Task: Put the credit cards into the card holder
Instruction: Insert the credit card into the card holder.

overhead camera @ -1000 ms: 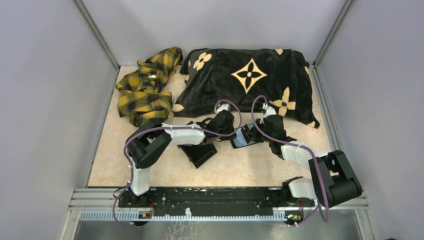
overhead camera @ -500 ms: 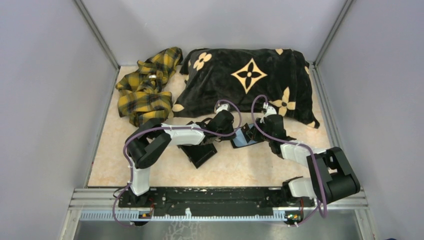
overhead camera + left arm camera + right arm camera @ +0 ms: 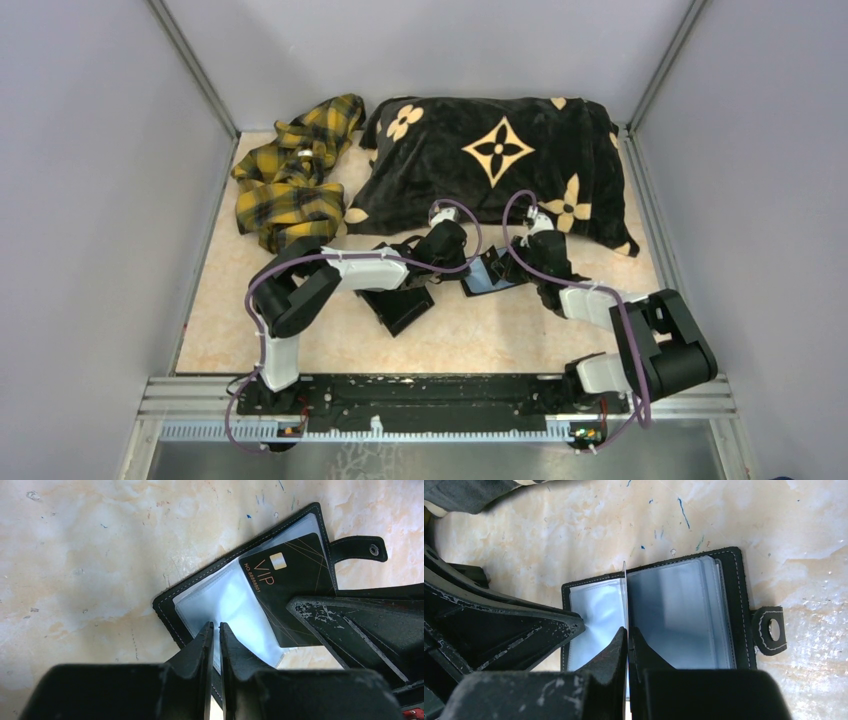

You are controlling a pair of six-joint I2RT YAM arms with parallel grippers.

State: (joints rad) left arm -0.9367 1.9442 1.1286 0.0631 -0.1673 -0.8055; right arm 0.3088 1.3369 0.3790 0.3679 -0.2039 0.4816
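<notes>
Card holder (image 3: 684, 610): it is lying open and flat on the table (image 3: 470, 340), about midway between the near and far edges and a little toward the right edge. Its clear pockets are facing up, so a card can be slid in.
Snap strap (image 3: 769, 630): it is sticking out unfastened from the outer side of the cover, so nothing is pulling the card holder shut.
Credit card (image 3: 287, 587): a black one with gold VIP lettering is being held over the card holder. In the right wrist view only its thin edge is showing, standing above the fold between the two panels.
Right pincer (image 3: 628, 632): its fingers are pressed together on the credit card, gripping it at one end so that the free end is pointing at the pockets.
Left pincer (image 3: 214, 627): its fingers are nearly together, with only a narrow slit between them. They seem to be resting on the clear pocket of the panel toward the table's left edge. I am judging that this anchors the holder, so that it does not slide when the card pushes in.
Step in hand: as I judge it, the card's leading edge is being lined up with a pocket mouth and is not yet inside.
Risk: the pocket film is thin, so the card may catch on it or slip between two sleeves.
Black tray (image 3: 400, 308): it is lying just beside the holder, toward the left and near edges, under the left arm.
Far edge: a plaid cloth (image 3: 290, 180) and a black cushion (image 3: 500, 155) are lying there, apart from the work.
</notes>
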